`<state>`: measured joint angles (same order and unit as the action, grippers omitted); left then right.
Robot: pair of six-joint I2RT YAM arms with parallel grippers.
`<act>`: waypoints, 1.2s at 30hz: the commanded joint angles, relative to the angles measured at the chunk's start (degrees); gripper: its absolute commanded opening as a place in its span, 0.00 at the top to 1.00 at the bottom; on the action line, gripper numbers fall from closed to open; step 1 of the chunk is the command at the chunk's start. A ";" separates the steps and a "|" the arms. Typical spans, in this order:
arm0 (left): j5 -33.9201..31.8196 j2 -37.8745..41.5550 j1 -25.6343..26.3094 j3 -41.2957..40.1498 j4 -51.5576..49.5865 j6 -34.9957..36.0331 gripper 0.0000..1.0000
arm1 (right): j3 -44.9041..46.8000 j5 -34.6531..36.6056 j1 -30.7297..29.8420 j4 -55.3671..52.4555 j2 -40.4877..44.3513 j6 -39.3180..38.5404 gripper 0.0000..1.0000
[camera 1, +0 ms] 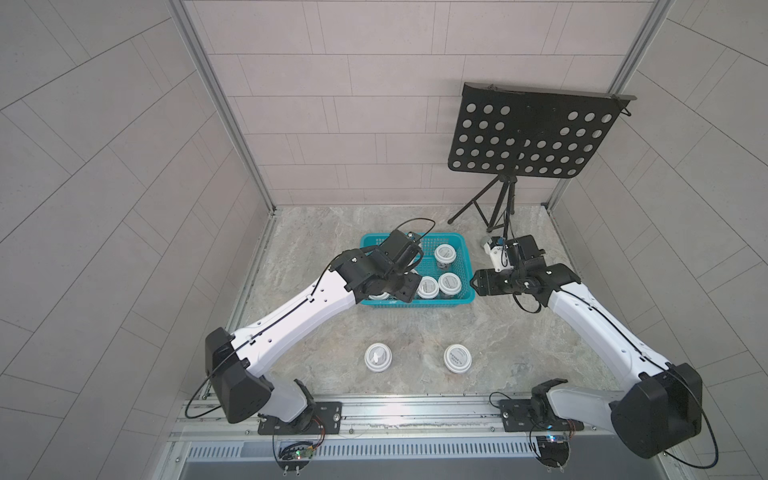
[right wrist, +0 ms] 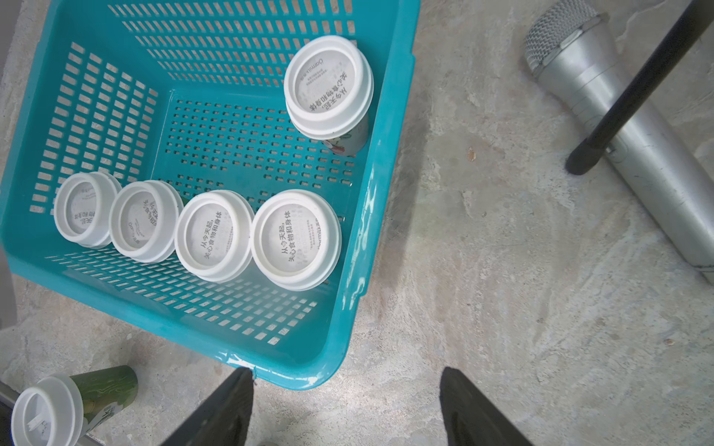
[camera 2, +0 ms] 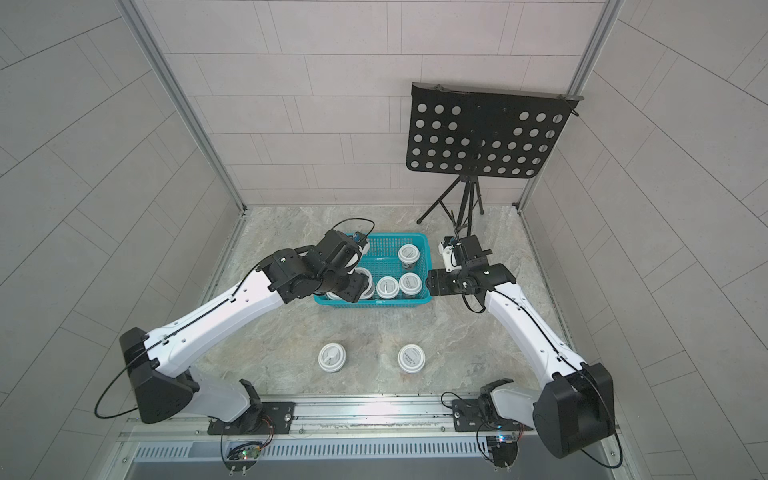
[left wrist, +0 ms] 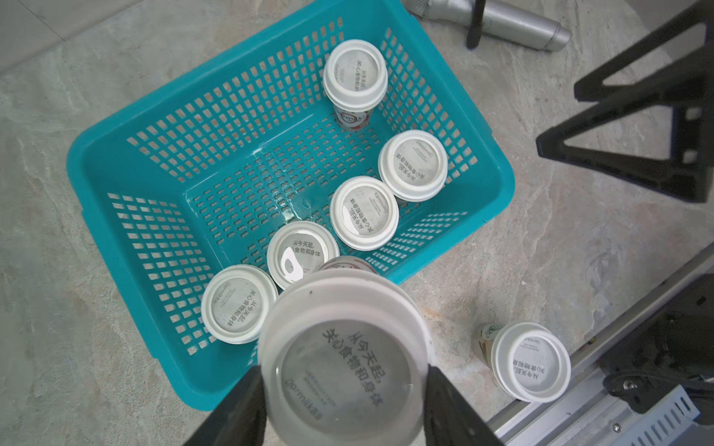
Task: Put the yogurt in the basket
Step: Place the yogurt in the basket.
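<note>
The left gripper [left wrist: 345, 394] clamped a white-lidded yogurt cup [left wrist: 344, 332] over the teal basket [camera 1: 419, 302], centre of a top view. The right gripper [right wrist: 345, 401] stood open, holding nothing.

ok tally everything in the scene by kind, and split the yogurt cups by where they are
basket: 1
yogurt cups inside it: 5
held yogurt cup in left gripper: 1
yogurt cups on the table: 2
microphone: 1
music stand: 1
total: 11

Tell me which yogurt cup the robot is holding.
The cup clamped between the fingers of the left gripper, above the basket; all others stand free.
</note>
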<state>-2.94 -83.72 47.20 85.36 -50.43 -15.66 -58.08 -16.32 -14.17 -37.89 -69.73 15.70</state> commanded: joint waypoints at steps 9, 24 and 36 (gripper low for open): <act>-4.79 -11.15 -4.73 8.91 7.64 -3.30 0.36 | 1.83 -1.23 1.08 2.14 0.52 1.42 0.22; -2.77 -24.73 -6.99 17.48 7.75 -2.80 0.37 | 0.39 -7.40 4.57 9.67 -9.29 3.96 0.43; -1.80 -30.58 -8.56 20.77 7.72 -2.29 0.37 | 0.05 -10.58 4.63 11.87 -14.93 4.63 0.56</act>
<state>-5.15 -112.77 39.35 104.03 -42.68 -18.41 -57.32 -25.89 -9.69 -26.76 -84.53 19.99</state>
